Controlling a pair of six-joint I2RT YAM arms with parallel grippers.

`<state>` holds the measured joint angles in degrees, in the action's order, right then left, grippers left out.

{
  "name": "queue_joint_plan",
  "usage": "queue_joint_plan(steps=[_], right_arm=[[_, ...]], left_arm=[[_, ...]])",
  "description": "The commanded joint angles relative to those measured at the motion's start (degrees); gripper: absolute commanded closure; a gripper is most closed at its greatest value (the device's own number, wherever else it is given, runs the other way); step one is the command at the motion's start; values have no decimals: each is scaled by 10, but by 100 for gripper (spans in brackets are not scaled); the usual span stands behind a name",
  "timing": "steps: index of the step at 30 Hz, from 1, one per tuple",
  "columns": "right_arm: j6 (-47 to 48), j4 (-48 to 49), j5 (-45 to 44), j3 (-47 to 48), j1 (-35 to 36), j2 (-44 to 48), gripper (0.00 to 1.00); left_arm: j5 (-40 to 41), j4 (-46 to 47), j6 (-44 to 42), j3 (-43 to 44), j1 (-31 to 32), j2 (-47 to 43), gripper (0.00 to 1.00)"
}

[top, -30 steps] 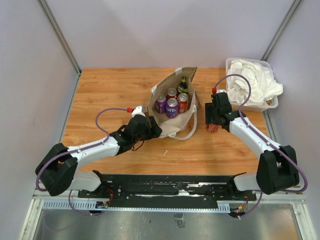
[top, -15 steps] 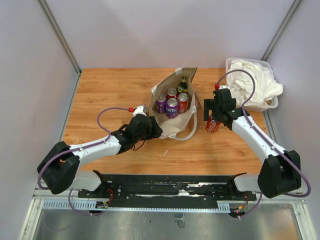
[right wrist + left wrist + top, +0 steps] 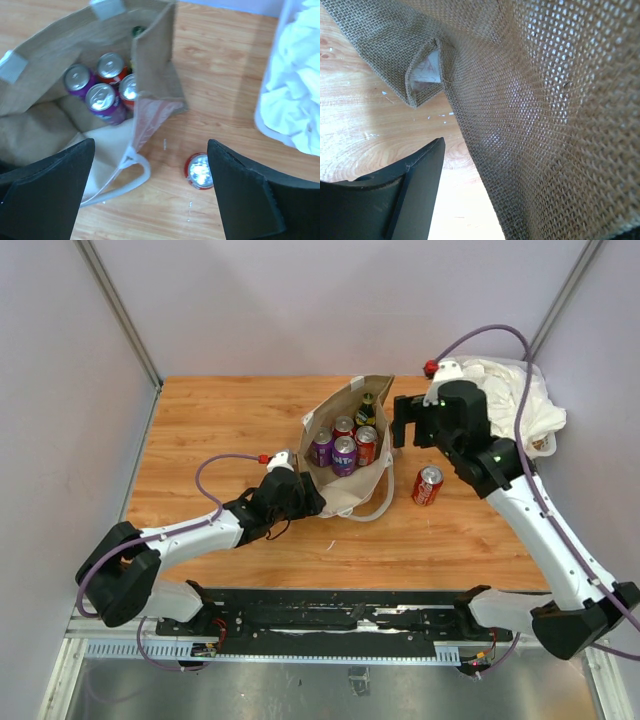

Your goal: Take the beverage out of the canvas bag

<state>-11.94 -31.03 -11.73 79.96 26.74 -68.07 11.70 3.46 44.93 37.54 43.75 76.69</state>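
The tan canvas bag (image 3: pixel 350 485) stands open at mid-table with a white rope handle (image 3: pixel 380 508). It holds two purple cans (image 3: pixel 344 453), two red cans (image 3: pixel 366 444) and a dark bottle (image 3: pixel 367 405). A red can (image 3: pixel 427 484) stands on the table right of the bag, also in the right wrist view (image 3: pixel 200 171). My right gripper (image 3: pixel 418 426) is open and empty, raised above the can and the bag's right side (image 3: pixel 151 145). My left gripper (image 3: pixel 306 499) is at the bag's near-left wall. Burlap (image 3: pixel 545 125) fills its view and hides one finger; the visible finger (image 3: pixel 415 190) stands apart from the cloth.
A clear plastic bin of white cloth (image 3: pixel 505 410) stands at the back right, close behind my right arm, and shows in the right wrist view (image 3: pixel 295 85). Grey walls enclose the wooden table (image 3: pixel 220 420) on three sides.
My right gripper has let go of the red can, risen and moved back toward the bag's far right. The can stays standing on the table. The left arm has not moved.
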Motion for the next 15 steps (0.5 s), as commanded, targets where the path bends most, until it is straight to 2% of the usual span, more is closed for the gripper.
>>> queue_joint_plan(steps=[1,6,15], right_arm=[[43,-32,-8,30,77,-44,6],[70,-38,-18,76,133,-121,6],[106,-54,0,142,140,-257,6]], left_arm=[[1,-25,-11,14,6,13,33],[3,-31,-13,18,6,13,31],[4,-32,-10,18,7,15,31]])
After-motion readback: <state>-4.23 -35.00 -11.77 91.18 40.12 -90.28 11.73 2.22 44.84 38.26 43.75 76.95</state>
